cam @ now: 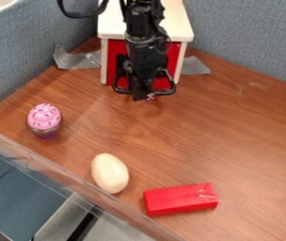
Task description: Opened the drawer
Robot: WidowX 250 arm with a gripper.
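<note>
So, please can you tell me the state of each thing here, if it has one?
Drawer: not wide open; whether fully shut, I cannot tell.
Gripper: hanging in front of the drawer, at its black handle.
Cabinet: standing upright.
Toy cupcake: upright, pink top up.
Egg: whole, lying on its side.
Red block: lying flat.
Grey tape: wrinkled.

1 black gripper (145, 97) hangs before the red drawer (174, 55), perhaps touching its black handle (165, 92).
</note>
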